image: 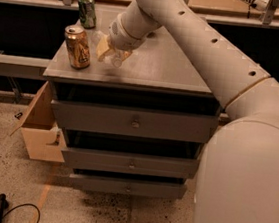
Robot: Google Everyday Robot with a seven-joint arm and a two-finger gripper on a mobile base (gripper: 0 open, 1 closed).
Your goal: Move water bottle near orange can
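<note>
The orange can (78,46) stands upright near the front left corner of the grey drawer cabinet's top (160,65). My gripper (111,51) is low over the cabinet top, just right of the can, opening around the water bottle (106,49). The bottle is clear with a pale label and lies tilted in the gripper, close to the can but apart from it. The gripper's wrist hides part of the bottle.
A green can (87,11) stands at the cabinet's back left. The cabinet has three drawers (133,120). A cardboard box (39,127) sits on the floor at the left. A black cable (2,208) lies on the floor. My arm crosses the cabinet's right side.
</note>
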